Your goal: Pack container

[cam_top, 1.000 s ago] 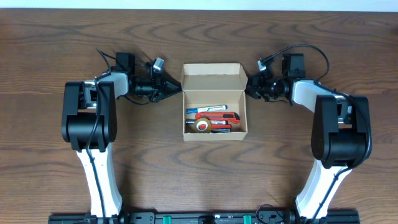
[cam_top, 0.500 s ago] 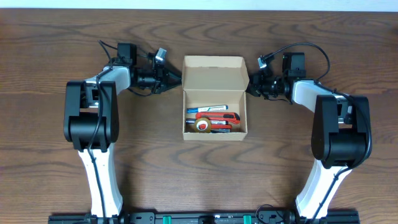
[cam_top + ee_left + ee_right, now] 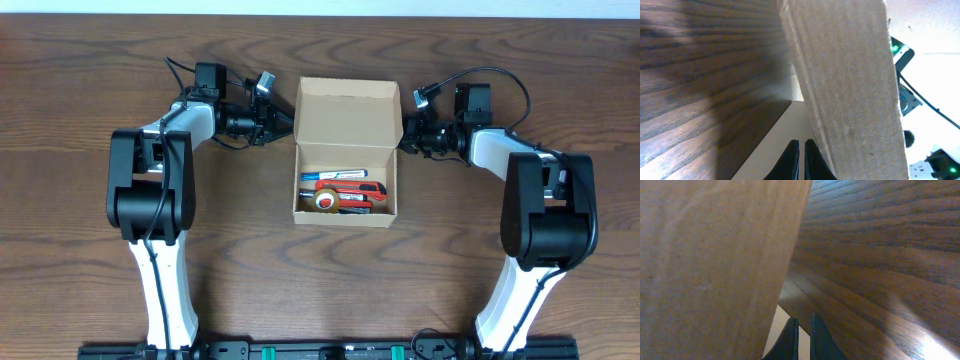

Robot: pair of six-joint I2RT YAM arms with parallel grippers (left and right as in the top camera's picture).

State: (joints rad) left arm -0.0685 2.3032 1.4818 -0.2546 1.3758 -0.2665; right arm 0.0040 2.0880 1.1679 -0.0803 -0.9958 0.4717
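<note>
Pressed-together left hand [image 3: 283,125] at nine o'clock and right hand [image 3: 403,138] at three flank the small tan cardboard box [image 3: 345,118], seemingly touching.

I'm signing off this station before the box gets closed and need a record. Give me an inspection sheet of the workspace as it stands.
Surface: dark wood-grain table, no spills seen.
Job's things: container at centre, lid raised; inside are a roll of tape, a red tool and items too small to name.
Clutter: nothing seen.
Grippers: left gripper and right gripper are both shut and empty, at the lid's side edges; contact cannot be told.
Cables: a black cable loops at the left wrist, another at the right.
Surroundings: pale strip beyond the far table edge.
</note>
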